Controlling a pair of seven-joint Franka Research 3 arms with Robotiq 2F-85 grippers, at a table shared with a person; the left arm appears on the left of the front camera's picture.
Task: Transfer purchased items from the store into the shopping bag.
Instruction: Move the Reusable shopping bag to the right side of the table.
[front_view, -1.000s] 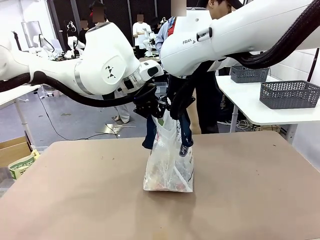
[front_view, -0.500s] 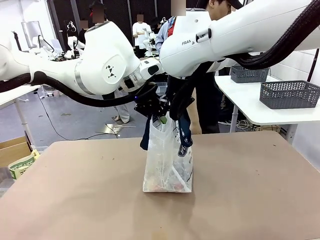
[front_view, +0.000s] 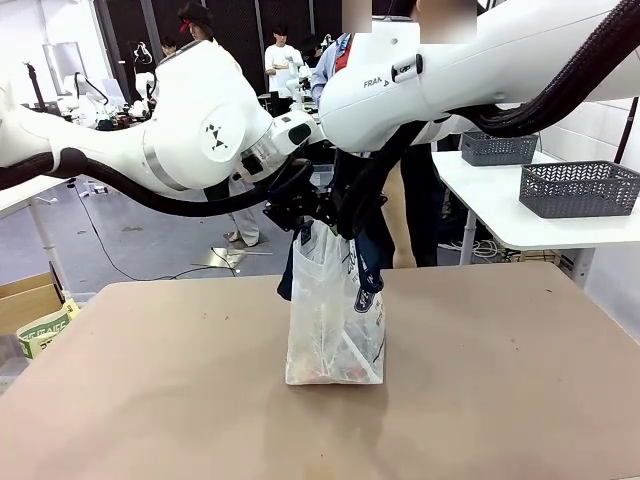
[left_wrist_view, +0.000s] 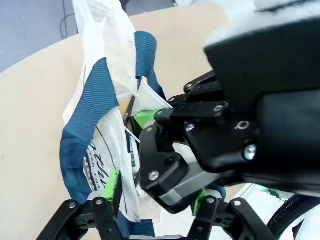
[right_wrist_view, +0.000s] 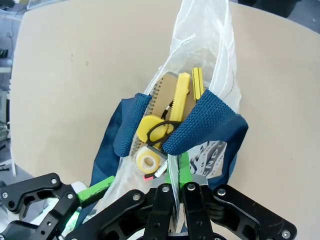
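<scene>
The shopping bag (front_view: 335, 325), clear plastic with navy straps, stands upright on the tan table (front_view: 150, 390). My right gripper (front_view: 352, 228) is above it, shut on the bag's rim beside one navy strap (right_wrist_view: 200, 122). In the right wrist view its green pads (right_wrist_view: 183, 170) are pressed together on the plastic. My left gripper (front_view: 292, 215) hovers at the bag's other side with its pads (left_wrist_view: 113, 186) well apart; loose plastic and a navy strap (left_wrist_view: 85, 130) hang by them. The purchased items (right_wrist_view: 172, 102) lie inside: tan card, yellow pieces, a small roll.
A person (front_view: 415, 190) stands just behind the bag at the far edge. Two dark mesh baskets (front_view: 580, 188) sit on a white side table at the right. A cardboard box (front_view: 30, 305) is off the table's left edge.
My left gripper has gone from shut to open and let go of the bag's left side. The bag still stands on the table much as before. The right gripper keeps its grip.
</scene>
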